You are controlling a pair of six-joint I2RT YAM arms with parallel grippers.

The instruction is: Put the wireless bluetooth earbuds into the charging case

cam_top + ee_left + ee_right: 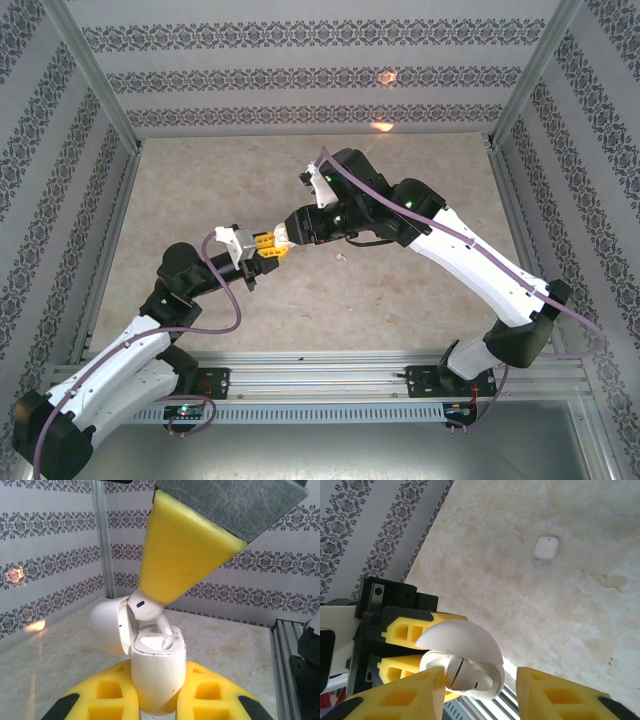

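Our left gripper (155,700) clamps the open charging case (157,672); our right gripper (480,690) stands partly open around an earbud (145,606) at its mouth.

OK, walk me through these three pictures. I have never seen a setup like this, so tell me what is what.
Two robot arms stand at a table's near edge. The overhead picture shows both; the other two come from cameras on each wrist. The left gripper, with yellow fingers, is clamped on a white charging case with its lid open. The right gripper sits right at the case, jaws apart, one yellow finger pressing an earbud into it. A small white piece lies on the marble tabletop; what it is I cannot tell.
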